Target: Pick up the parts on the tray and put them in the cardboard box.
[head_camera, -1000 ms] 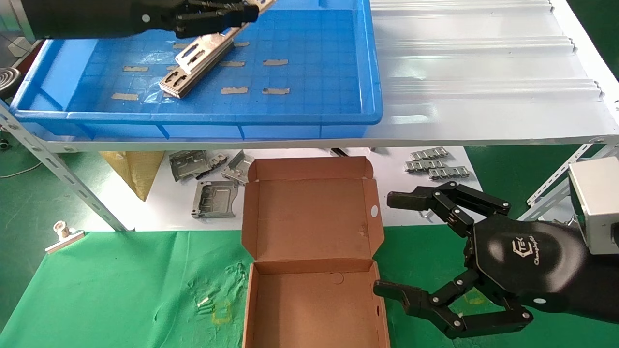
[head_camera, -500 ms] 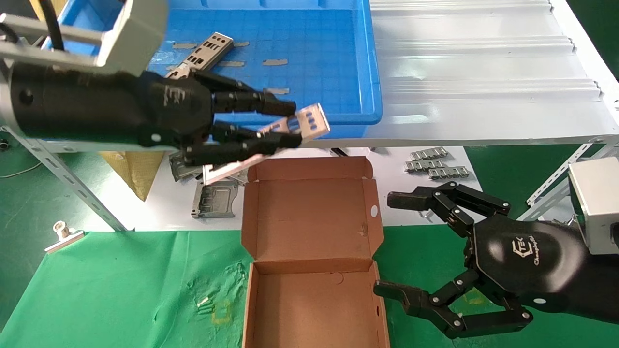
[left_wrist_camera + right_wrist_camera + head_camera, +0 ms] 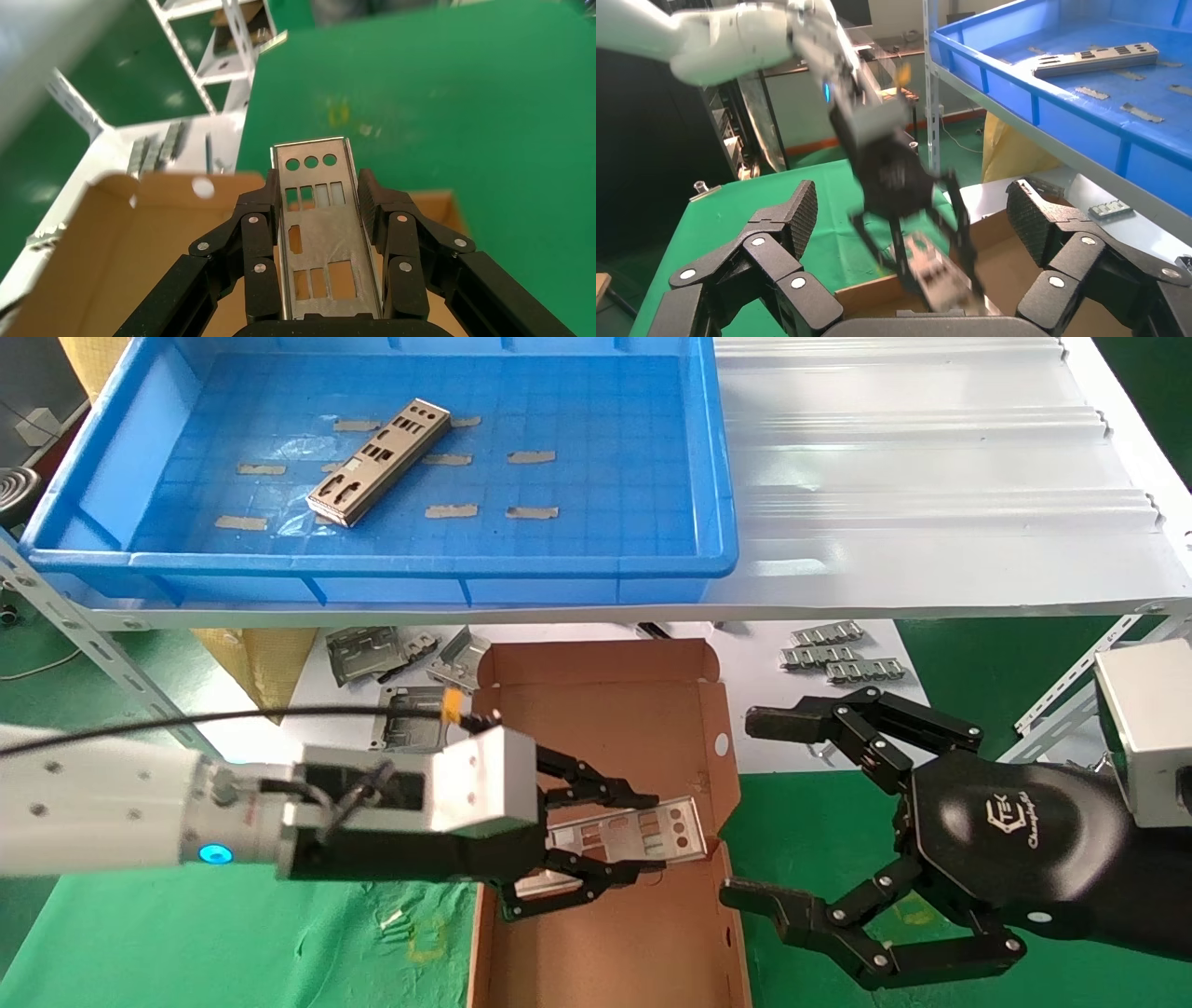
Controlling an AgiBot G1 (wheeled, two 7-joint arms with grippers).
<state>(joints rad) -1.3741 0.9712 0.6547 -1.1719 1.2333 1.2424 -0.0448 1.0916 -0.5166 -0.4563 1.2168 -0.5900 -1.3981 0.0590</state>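
My left gripper is shut on a long silver punched part, holding it tilted well above the open cardboard box. In the left wrist view the fingers press both long edges of the part over the box. One more of the parts lies on the floor of the blue tray. My right gripper is parked wide open beside the box's right wall with nothing in it. In its wrist view the right gripper faces the left arm and the tray.
Grey stamped brackets and small ridged strips lie on the white lower surface behind the box lid. A white corrugated sheet is right of the tray. A metal clip rests on the green mat at left.
My left gripper has carried one part from the tray down over the shelf edge to well above the box. The right arm has not moved.
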